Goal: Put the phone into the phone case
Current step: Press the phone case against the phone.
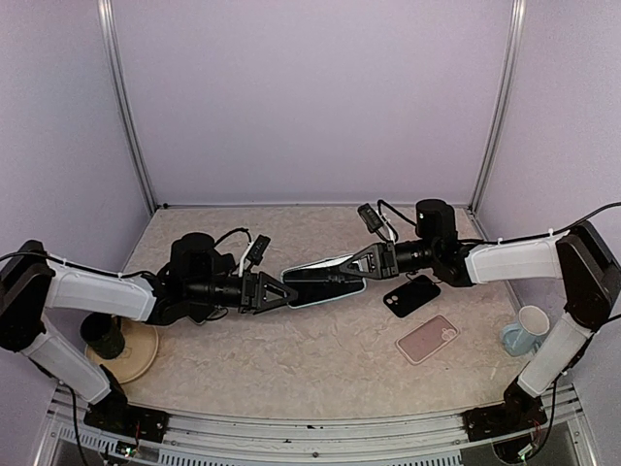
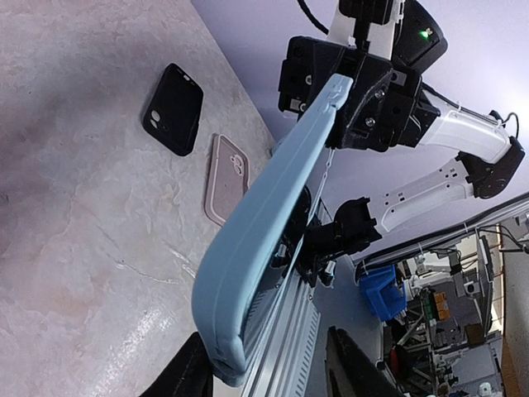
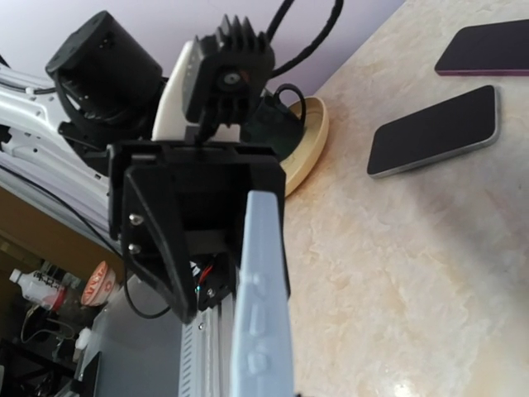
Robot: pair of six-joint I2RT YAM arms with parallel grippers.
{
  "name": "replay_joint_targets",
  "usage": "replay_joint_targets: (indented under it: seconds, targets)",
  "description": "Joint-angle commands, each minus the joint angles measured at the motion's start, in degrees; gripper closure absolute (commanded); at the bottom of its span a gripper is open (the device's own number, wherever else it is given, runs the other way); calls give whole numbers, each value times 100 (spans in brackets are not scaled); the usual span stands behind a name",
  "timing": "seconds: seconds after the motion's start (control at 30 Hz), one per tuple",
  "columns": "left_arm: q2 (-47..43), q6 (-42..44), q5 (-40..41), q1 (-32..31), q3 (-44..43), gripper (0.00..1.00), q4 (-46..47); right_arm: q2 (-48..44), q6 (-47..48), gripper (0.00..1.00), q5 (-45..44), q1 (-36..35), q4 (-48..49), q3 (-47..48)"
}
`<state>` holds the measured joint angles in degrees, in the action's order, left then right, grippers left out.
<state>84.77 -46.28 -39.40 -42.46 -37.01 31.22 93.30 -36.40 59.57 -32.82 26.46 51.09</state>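
Blue case (image 1: 325, 284) between left gripper (image 1: 289, 293), right gripper (image 1: 359, 263)

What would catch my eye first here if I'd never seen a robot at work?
A light blue phone case hangs in the air above the middle of the table. The right gripper pinches one end and the left gripper straddles the other with open fingers. Just right of them, a black case and a pink case lie flat.

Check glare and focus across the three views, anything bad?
Top external: even diffuse light, soft shadows on the table, frame posts slightly bowed. Left wrist: light blue case sharp, sheen on the table near the bottom. Right wrist: case edge soft near the lens, mild glare lower right.
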Motion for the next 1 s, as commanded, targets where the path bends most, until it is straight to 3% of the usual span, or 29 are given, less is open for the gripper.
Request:
replay_joint_targets:
  seconds: [0.0, 0.17, 0.37, 0.47, 0.67, 0.97]
  targets:
    - [-308, 17, -35, 87, -33, 51, 196, -62, 10, 100, 15, 30, 194, 87]
    - [-240, 31, -43, 97, -92, 46, 204, -31, -278, 100, 256, 22, 524, 8]
    - [-133, -15, -66, 117, -168, 48, 312, -44, -349, 100, 347, -36, 562, -14]
    - [-115, -12, -64, 115, -192, 53, 301, -64, -341, 100, 352, -48, 536, -11]
    - [-141, -19, -85, 115, -145, 75, 319, -35, -336, 100, 403, -48, 531, -3]
    - [-252, -30, -213, 167, -46, 92, 410, 8, -307, 100, 527, -49, 496, 15]
